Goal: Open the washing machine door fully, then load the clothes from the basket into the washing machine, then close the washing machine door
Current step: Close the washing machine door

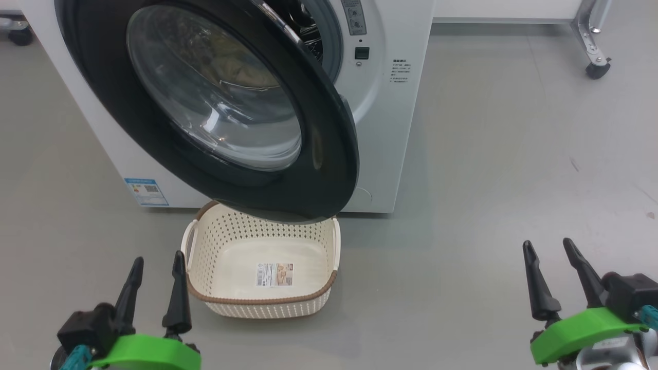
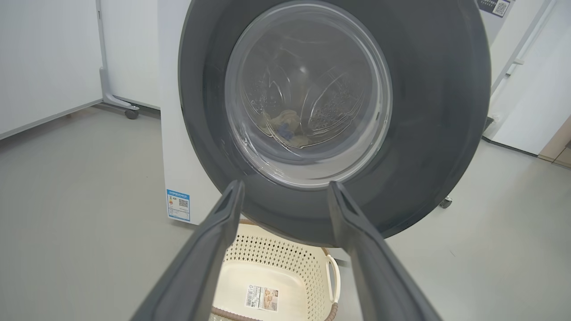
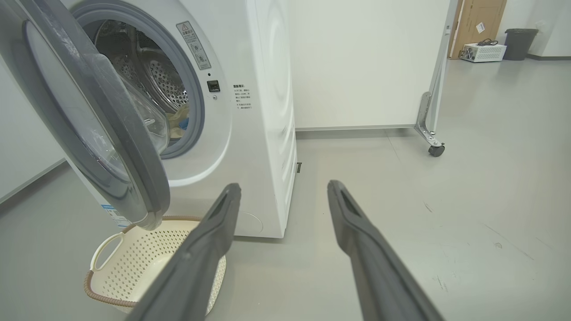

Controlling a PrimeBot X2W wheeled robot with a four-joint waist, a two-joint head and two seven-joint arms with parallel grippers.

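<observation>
Head view: I see the washing machine (image 1: 390, 128) ahead on the grey floor (image 1: 488, 180), white, with a blue sticker (image 1: 146, 191) low on its front. The door (image 1: 216, 103) is partly open, swung out toward me, black rim and bulging glass. Its lower edge hangs over the back of the basket (image 1: 216, 241). The basket sits on the floor just in front of the machine, with a label (image 1: 275, 274) on its bottom. The left gripper (image 1: 158, 257) is at the lower left, just beside the basket's left handle, fingers spread and holding nothing. The right gripper (image 1: 547, 241) is at the lower right, well apart from the basket, also spread and empty.

Left wrist view: the two fingers stand wide apart and point at the door's lower rim without touching it. Through the glass I make out the clothes (image 2: 285, 127), pale yellow with a blue patch, low inside the drum. The basket shows below, between the fingers.

Right wrist view: the fingers are wide apart over bare floor, nothing between them. The machine is to the left with the door ajar, and the steel drum (image 3: 167, 84) shows behind it. The clothes lie at the bottom of the drum opening. The basket is at the lower left, under the door's edge. A caster (image 3: 436, 149) on a frame leg stands off to the right.
</observation>
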